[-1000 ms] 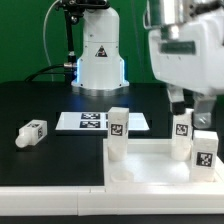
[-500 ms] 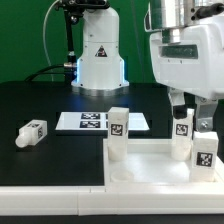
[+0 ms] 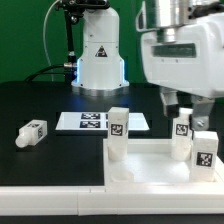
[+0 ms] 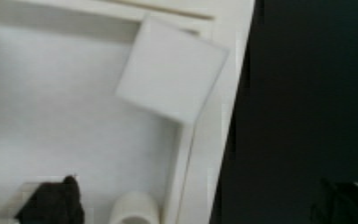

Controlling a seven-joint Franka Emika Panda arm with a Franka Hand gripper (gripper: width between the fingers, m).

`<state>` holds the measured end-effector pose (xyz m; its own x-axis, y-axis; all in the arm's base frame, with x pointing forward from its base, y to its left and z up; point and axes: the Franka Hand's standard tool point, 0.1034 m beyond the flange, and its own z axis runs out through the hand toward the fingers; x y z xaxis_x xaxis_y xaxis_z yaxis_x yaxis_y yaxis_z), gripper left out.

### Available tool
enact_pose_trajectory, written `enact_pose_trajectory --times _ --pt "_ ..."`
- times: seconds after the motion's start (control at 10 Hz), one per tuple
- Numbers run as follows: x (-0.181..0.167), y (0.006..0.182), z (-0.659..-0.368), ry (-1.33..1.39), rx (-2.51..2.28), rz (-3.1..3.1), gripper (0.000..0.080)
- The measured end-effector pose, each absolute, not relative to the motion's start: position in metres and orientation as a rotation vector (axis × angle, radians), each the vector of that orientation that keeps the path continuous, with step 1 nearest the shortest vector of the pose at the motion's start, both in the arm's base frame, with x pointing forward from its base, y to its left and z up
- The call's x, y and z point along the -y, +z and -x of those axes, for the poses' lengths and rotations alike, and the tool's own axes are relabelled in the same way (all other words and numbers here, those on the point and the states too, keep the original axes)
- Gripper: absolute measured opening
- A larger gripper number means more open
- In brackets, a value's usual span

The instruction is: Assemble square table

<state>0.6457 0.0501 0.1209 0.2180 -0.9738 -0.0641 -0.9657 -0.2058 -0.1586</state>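
Note:
The white square table top lies at the front in the exterior view. Three tagged white legs stand on it: one at its left corner and two at the right. A fourth leg lies loose on the black table at the exterior view's left. My gripper hangs open just above the two right legs and holds nothing. In the wrist view the gripper has its dark fingers wide apart over the top's edge. A leg and a rounded white part show below.
The marker board lies flat behind the table top. The robot's base stands at the back. Black table surface lies around the loose leg.
The gripper has shifted a little toward the exterior view's left above the right legs. The legs and the top have not moved.

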Motion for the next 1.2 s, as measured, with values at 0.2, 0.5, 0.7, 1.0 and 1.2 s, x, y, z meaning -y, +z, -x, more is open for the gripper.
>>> enact_pose_trajectory --times 0.2,0.5,0.7,1.0,1.2 --pt "-0.017 0.13 -0.639 -0.076 -1.674 2.469 0.0649" --pt "-0.014 0.131 -0.642 -0.107 -1.471 2.603 0.0649" --pt "-0.009 0.129 -0.639 -0.118 -1.325 2.677 0.0649" --pt "0.059 0.111 -0.595 -0.058 -1.223 2.748 0.0649" --pt "0.064 0.106 -0.59 -0.043 -1.263 2.738 0.0649"
